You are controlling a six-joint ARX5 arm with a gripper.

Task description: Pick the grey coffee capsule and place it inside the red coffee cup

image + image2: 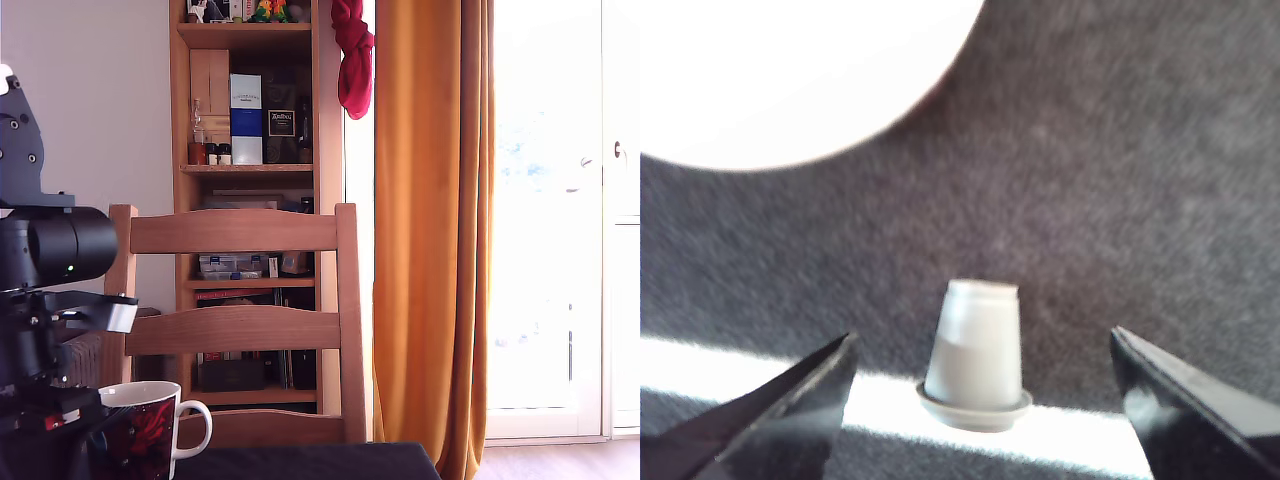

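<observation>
The grey coffee capsule (pixel 974 358) stands wide rim down on the dark cloth in the wrist view. My gripper (pixel 980 345) is open, one dark finger on each side of the capsule, both apart from it. The white inside of the red coffee cup (pixel 780 70) shows overexposed a short way beyond the capsule. In the exterior view the red coffee cup (pixel 150 425), red and dark swirled with a white rim and white handle, stands at the lower left, partly behind the arm (pixel 45 300). Capsule and fingers are hidden in that view.
A dark cloth-covered table (pixel 300 462) carries the cup. Behind it stands a wooden chair (pixel 240 320), then a bookshelf (pixel 250 150) and an orange curtain (pixel 430 230) by a bright window. A band of sunlight (pixel 1070 430) crosses the cloth at the capsule.
</observation>
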